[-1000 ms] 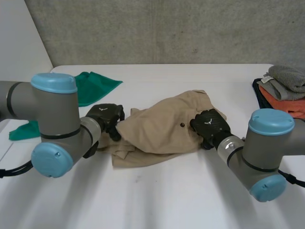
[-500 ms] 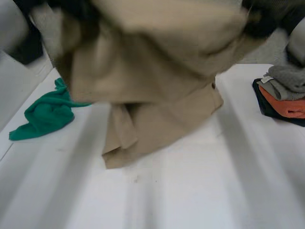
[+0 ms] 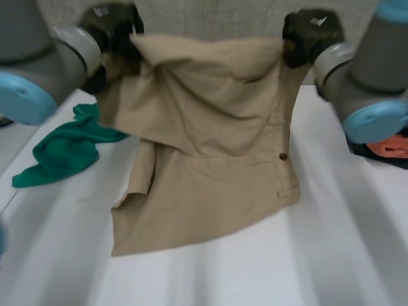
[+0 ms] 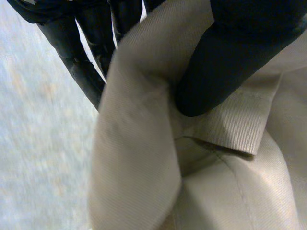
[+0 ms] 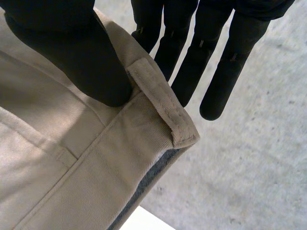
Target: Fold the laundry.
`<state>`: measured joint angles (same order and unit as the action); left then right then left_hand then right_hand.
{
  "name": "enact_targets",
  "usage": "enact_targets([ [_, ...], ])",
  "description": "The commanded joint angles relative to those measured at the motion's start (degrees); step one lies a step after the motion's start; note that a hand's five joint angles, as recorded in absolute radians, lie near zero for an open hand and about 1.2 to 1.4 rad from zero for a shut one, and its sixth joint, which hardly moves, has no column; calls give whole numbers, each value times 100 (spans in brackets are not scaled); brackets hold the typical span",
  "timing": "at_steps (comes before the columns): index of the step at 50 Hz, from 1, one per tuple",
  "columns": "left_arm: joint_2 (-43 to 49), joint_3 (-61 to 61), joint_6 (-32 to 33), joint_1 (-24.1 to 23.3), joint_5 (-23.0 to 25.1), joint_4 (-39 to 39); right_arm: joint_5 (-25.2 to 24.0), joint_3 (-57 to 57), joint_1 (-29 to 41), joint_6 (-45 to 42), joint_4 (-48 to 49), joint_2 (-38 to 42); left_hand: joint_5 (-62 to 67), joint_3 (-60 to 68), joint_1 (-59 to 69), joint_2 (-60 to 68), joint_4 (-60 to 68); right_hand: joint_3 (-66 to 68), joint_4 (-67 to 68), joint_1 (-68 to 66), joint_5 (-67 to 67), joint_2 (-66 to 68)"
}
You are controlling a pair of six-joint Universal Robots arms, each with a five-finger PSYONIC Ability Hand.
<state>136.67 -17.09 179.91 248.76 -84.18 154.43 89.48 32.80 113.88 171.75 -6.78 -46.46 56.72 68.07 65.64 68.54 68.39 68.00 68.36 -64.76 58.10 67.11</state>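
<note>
Aloft, left robot hand and right robot hand pinch top corners of tan garment.

Bright, diffuse light evenly covers the white table and beige cloth.

Left robot hand and right robot hand hold beige garment up — one per top corner (green cloth beside).

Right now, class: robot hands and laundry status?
Left robot hand, right robot hand each pinch a top corner of tan garment. Hem on table; green cloth aside.
</note>
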Motion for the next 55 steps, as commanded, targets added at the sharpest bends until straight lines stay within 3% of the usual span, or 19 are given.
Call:
enact_targets([
  [1,2000,1275,71,225,-71,1122,562,-133,310,-852,2517,1540,1328,1193,1436,1146,1161,1200,1164,-1524,1190,1289],
  [2,2091,1382,54,251,-98,1264,554,-177,328,-923,2854,1682,1328,1193,1436,1146,1161,1200,1164,-1524,1190,1289],
  [3,2152,1479,36,286,-142,1396,536,-221,345,-1011,3145,1814,297,163,406,116,130,116,80,-440,106,205],
  [4,2196,1567,18,304,-142,1501,518,-282,354,-1090,3435,1929,-1828,-1963,-1719,-2010,-1995,-1827,-1863,1503,-1837,-1738],
  [5,2188,1646,-34,313,-151,1676,466,-379,372,-1248,3716,2069,-5672,-5807,-5564,-5854,-5839,-5800,-5836,5476,-5810,-5711],
  [11,1495,990,0,199,-151,1687,431,-459,354,-1197,2684,1852,-5672,-5807,-5564,-5854,-5839,-5800,-5836,5476,-5810,-5711],
  [16,301,-530,544,181,-361,1643,246,-196,266,-1012,831,1000,-5672,-5807,-5564,-5854,-5839,-5800,-5836,5476,-5810,-5711],
  [21,-1069,-2610,1720,32,-704,1713,-359,575,91,-1117,-1127,-10,-5672,-5807,-5564,-5854,-5839,-5800,-5836,5476,-5810,-5711],
  [28,-2328,-5135,2505,-231,-740,1573,-940,2123,-252,-1687,-2406,-1075,-5672,-5807,-5564,-5854,-5839,-4977,-5013,4653,-4987,-4888],
  [29,-2582,-5730,2549,-293,-670,1573,-1202,2560,-339,-1915,-2529,-1268,-5069,-5204,-4961,-5251,-5236,-4576,-4611,4252,-4586,-4487],
  [32,-2873,-6515,2602,-364,-564,1555,-1659,3396,-550,-2329,-2583,-1541,-4276,-4411,-4167,-4458,-4443,-3903,-3939,3579,-3913,-3814],
  [33,-3005,-6944,2620,-390,-503,1546,-1748,3582,-586,-2400,-2557,-1585,-3256,-3390,-3147,-3438,-3423,-3583,-3618,3258,-3592,-3493],
  [39,-3059,-7905,2594,-329,-336,1581,-1908,4610,-692,-2515,-1900,-1516,-1314,-1448,-1205,-1495,-1481,-1885,-1921,1561,-1895,-1796],
  [46,-2646,-7986,2576,-21,-98,1713,-1908,5209,-665,-2480,-546,-1305,-1362,-1496,-1253,-1543,-1528,-1863,-1899,1539,-1873,-1774],
  [55,-2154,-7520,2567,173,51,2021,-1829,5649,-551,-2400,1371,-1094,-2707,-2841,-2598,-2888,-2874,-3258,-3294,2934,-3268,-3169],
])
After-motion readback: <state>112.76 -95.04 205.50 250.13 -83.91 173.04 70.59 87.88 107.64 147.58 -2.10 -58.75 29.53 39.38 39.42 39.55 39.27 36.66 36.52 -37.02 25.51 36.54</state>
